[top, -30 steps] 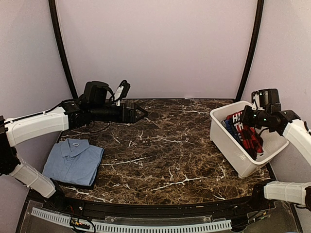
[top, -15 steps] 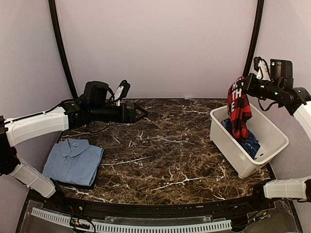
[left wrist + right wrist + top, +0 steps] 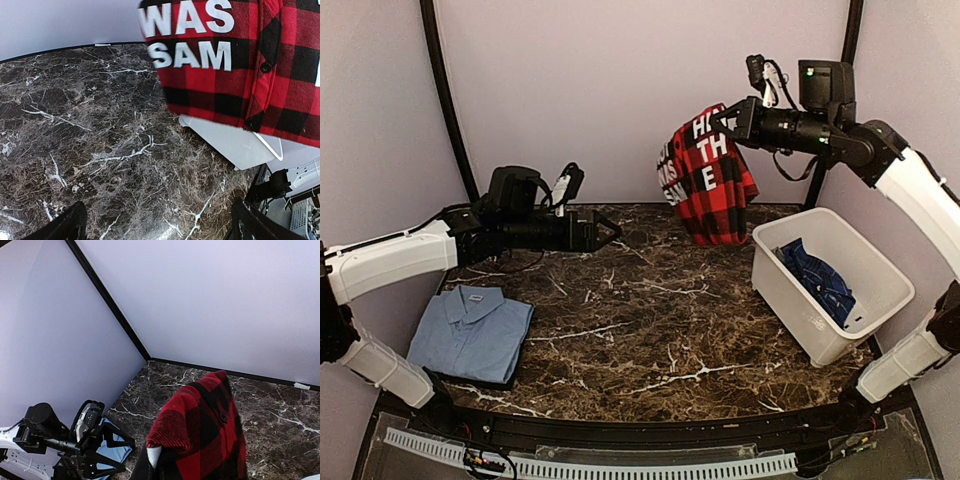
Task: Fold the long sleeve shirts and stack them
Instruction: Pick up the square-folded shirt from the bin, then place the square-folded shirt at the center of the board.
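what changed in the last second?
The right gripper, shut on the red checked shirt, lifted it out of the white bin and swung it up and to the left, so it now hangs over the far side of the table. The left gripper stayed open and in place. The folded light blue shirt did not move, and the dark blue shirt stays in the bin.

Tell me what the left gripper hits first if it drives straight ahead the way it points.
Probably the red-and-black checked flannel hanging from the right gripper; its lower edge crosses the left gripper's line. The white bin stands just behind; depth is unclear.
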Robot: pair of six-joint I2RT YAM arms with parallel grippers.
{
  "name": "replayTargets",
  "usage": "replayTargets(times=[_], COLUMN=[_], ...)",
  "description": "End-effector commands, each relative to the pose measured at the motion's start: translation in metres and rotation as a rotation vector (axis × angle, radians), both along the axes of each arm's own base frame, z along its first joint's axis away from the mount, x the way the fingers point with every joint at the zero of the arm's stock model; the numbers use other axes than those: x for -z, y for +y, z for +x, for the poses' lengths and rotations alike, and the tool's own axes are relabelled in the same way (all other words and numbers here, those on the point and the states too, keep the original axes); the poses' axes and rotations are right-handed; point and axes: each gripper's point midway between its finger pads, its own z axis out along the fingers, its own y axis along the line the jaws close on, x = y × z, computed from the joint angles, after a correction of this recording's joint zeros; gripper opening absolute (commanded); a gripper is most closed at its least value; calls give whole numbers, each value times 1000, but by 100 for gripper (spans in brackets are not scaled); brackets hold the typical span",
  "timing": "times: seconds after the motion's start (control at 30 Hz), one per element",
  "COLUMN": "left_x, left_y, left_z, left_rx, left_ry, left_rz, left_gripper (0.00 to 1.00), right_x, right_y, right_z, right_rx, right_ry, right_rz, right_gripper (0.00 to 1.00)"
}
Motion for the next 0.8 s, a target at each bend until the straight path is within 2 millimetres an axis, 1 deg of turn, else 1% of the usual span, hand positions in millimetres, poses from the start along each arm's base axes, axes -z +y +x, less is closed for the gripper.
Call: replayTargets(times=[0.0, 0.03, 0.1, 0.23, 0.3, 0.33, 0.4, 0.5, 0.57, 0.6, 0.63, 0.7, 0.77], left_x=[-11, -11, -9, -5, -1, 0, 3, 9, 15, 20, 24, 31, 40], left_y=[15, 17, 19, 20, 20, 19, 18, 15, 13, 11, 10, 9, 7], left_z=[-4, -4, -5, -7, -8, -7, -7, -7, -8, -8, -7, -7, -6], left_rx=[-37, -43, -48, -46, -45, -44, -41, -29, -23, -17, -15, -14, -17], left_ry=[-31, -33, -30, -19, -13, -12, -6, 12, 32, 47, 57, 81, 108], left_rz=[18, 21, 21, 20, 24, 25, 28, 29, 32, 35, 40, 44, 51], left_gripper=[99, 99, 99, 99, 99, 99, 99, 99, 99, 99, 99, 99, 99], right_x=[-36, -29, -20, 13, 35, 48, 81, 142, 178, 196, 207, 223, 233], right_y=[33, 40, 47, 53, 58, 61, 64, 56, 51, 50, 52, 60, 73], right_z=[-4, -1, 3, 13, 17, 18, 23, 34, 37, 34, 30, 20, 9], right_rx=[-44, -52, -55, -35, -40, -42, -27, 37, 56, 51, 33, -18, -70], right_ry=[-97, -84, -64, -6, 38, 67, 131, 232, 291, 320, 340, 376, 395], right_rz=[60, 52, 41, 22, 12, 6, -20, -93, -145, -169, -173, -145, -125], right_gripper=[0, 0, 0, 0, 0, 0, 0, 0, 0, 0, 0, 0, 0])
